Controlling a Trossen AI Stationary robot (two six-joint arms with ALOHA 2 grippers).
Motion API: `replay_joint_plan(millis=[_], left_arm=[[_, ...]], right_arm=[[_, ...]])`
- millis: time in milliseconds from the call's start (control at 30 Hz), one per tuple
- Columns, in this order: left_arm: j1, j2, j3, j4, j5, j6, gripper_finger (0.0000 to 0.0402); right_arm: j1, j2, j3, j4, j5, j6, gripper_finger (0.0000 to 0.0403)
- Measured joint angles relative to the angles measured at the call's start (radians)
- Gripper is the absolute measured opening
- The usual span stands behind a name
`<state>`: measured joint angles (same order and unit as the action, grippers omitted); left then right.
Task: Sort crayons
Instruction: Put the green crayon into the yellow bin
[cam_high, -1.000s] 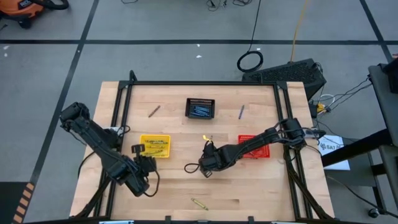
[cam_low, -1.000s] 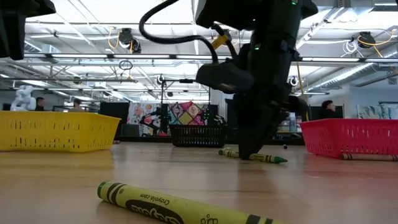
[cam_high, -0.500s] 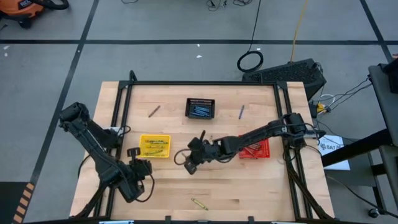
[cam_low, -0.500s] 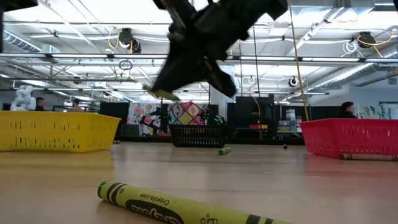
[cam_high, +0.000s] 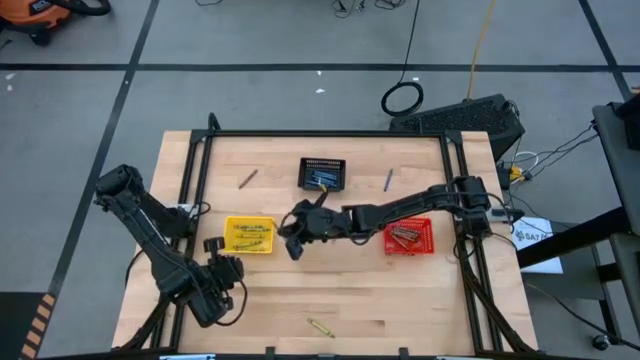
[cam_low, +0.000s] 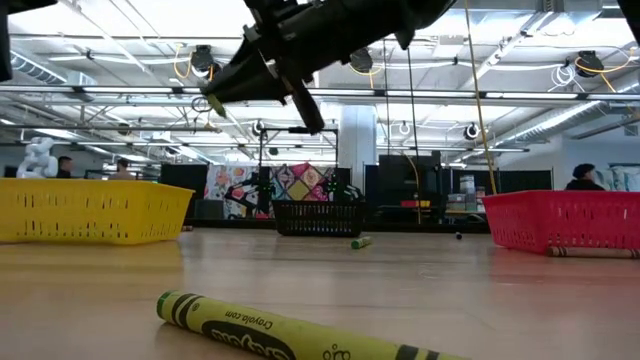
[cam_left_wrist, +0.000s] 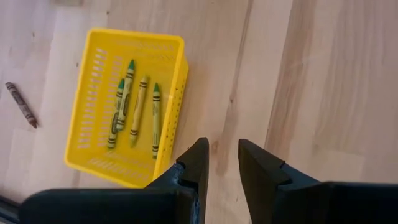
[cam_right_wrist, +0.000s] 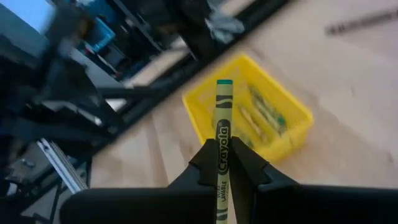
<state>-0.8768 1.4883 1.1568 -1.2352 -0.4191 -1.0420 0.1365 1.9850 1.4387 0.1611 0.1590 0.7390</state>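
The right gripper (cam_right_wrist: 222, 163) pinches a yellow-green crayon (cam_right_wrist: 222, 149) between its dark fingers, above the table. The crayon's long axis runs straight out along the fingers, its tip aimed toward the yellow mesh basket (cam_high: 249, 235), where several like crayons (cam_left_wrist: 132, 106) lie roughly parallel. The right arm stretches low across the wooden table (cam_high: 270, 300) from the right side, wrist over the middle. The left gripper (cam_left_wrist: 219, 165) hangs near the table's front left, fingers slightly apart around nothing. Another yellow-green crayon (cam_low: 290, 332) lies flat near the front edge.
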Motion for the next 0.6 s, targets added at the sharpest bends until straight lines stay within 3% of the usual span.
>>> replay_joint_plan(millis=[333,600], left_arm=[[0.000,0.000,0.000,0.001,0.000,0.001,0.0083],[0.000,0.000,0.000,0.000,0.001,0.002,0.0083]], right_arm=[[-0.051,0.023,0.018,0.175,-0.011,-0.123,0.0000],[-0.077,0.165,0.213,0.151,-0.101,-0.266,0.0000]])
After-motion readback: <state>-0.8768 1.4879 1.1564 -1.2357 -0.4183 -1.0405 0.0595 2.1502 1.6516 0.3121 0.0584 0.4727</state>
